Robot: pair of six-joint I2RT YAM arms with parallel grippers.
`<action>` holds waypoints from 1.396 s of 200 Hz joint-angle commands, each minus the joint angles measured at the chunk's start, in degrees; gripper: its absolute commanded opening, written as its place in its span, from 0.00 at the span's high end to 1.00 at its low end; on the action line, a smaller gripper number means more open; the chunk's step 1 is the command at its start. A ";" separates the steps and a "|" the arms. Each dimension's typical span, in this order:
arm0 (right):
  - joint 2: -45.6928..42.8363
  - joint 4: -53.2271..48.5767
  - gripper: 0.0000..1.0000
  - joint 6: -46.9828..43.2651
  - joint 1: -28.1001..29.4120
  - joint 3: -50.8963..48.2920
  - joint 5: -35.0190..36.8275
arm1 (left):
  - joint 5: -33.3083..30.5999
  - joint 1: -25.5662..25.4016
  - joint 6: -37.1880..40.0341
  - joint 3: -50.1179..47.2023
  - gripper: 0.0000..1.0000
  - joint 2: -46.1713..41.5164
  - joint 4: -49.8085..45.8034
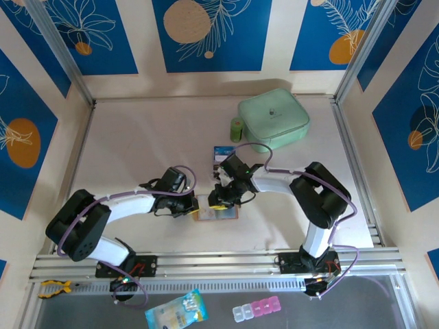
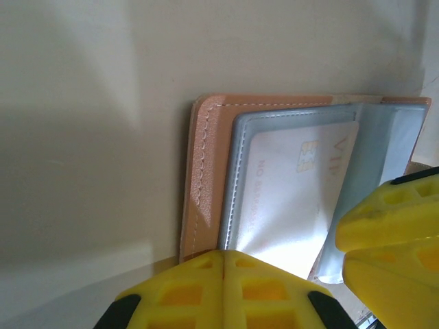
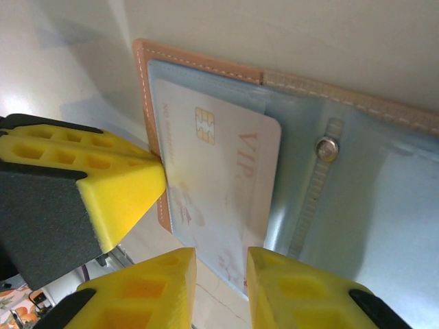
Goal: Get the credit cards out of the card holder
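"The card holder (image 1: 217, 213) is lying spread open on the pale table (image 1: 137, 144), close to the front edge, right between the two arms," Ana is saying. "A pale card (image 3: 219, 178) with a chip and 'VIP' on it is sitting in its grey-blue pocket."

"And the room around it?" Ben is asking.

"Cream walls carrying blue panels (image 1: 247, 58) with orange discs and white leaf outlines are closing in the table on three sides. A mint-green pouch (image 1: 274, 118) is resting toward the back, with a small green cylinder (image 1: 236, 129) just beside it. A blue card (image 1: 223, 152) is lying on the table between pouch and holder. Metal rails (image 1: 206, 264) are running along the front."

"The grippers?"

"The left gripper (image 2: 223, 274) is pressing its fingers together, its tip resting against the holder's tan edge. The right gripper (image 3: 221, 274) is holding its fingers slightly apart, with the card's corner showing in the gap. I cannot tell whether they are touching it."
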 commanded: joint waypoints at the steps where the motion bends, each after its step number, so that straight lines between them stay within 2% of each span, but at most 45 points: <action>1: 1.13 -1.32 0.73 -1.05 0.43 1.41 0.46 | 0.23 0.73 1.22 -0.95 0.97 0.36 -1.05; 135: 3.52 0.86 0.75 -0.64 0.93 1.99 -1.39 | 0.41 0.83 1.07 -1.41 0.97 0.32 -0.65; 186: 3.10 -5.80 0.75 -2.10 1.23 3.18 4.24 | 0.41 0.91 1.16 -1.53 0.97 0.49 -0.75; 279: 1.08 -8.88 0.74 -3.10 1.49 4.28 6.35 | 0.50 1.01 1.26 -1.46 0.97 1.11 -1.18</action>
